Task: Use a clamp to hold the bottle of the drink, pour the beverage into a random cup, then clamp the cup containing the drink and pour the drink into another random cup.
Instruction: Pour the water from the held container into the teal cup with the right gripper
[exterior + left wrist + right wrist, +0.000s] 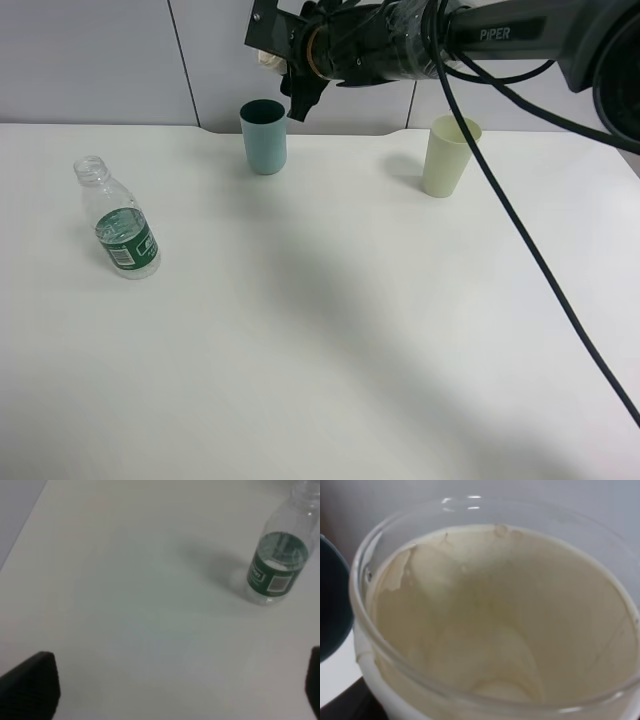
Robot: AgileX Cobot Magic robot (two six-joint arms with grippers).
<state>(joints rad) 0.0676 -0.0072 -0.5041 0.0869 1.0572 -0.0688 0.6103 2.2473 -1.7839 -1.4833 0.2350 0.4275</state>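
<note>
My right gripper (283, 62) hangs at the back, just above and to the right of the teal tumbler (264, 135), shut on a clear-rimmed cup (268, 58). The arm hides most of that cup in the high view. In the right wrist view the cup (490, 620) fills the frame, showing its pale inside, with the tumbler's rim (330, 600) beside it; I cannot make out any beverage in it. The uncapped bottle (118, 220) with its green label stands upright at the left. My left gripper (172, 690) is open over bare table, short of the bottle (277, 565).
A pale yellow-green tapered tumbler (449, 156) stands at the back right. The right arm's black cable (540, 265) trails across the right side above the white table (330, 330). A grey wall runs behind the table's far edge.
</note>
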